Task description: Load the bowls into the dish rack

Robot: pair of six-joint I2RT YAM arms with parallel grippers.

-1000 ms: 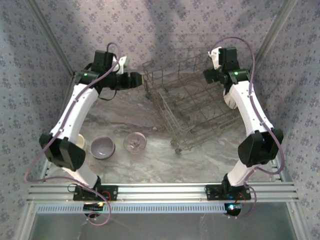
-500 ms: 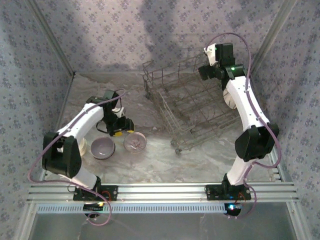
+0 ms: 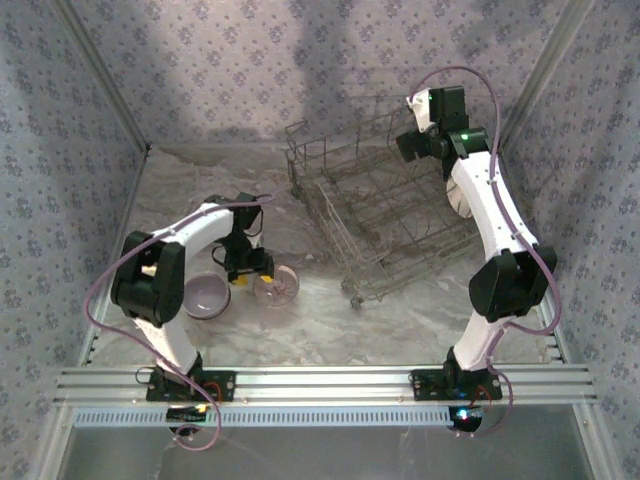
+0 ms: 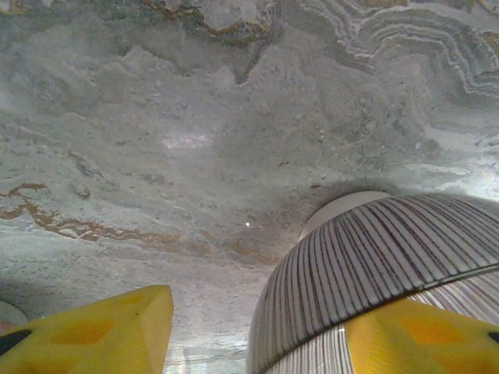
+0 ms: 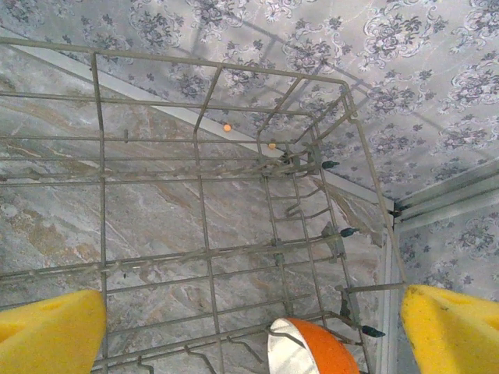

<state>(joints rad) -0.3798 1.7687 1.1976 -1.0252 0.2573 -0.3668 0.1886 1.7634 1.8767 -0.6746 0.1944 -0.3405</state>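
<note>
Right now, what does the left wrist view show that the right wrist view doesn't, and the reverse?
Left wrist: a striped bowl, its wall between the open jaws of the left gripper, not yet clamped. Right wrist: the dish rack as a wire grid, an orange bowl low inside it, the wallpapered wall behind, and the right gripper wide open. Both: the marble table and yellow fingertips.

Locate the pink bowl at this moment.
In the top view the pink bowl sits on the left half of the table, right of the lavender bowl and left of the dish rack, with the left gripper straddling its rim.
</note>
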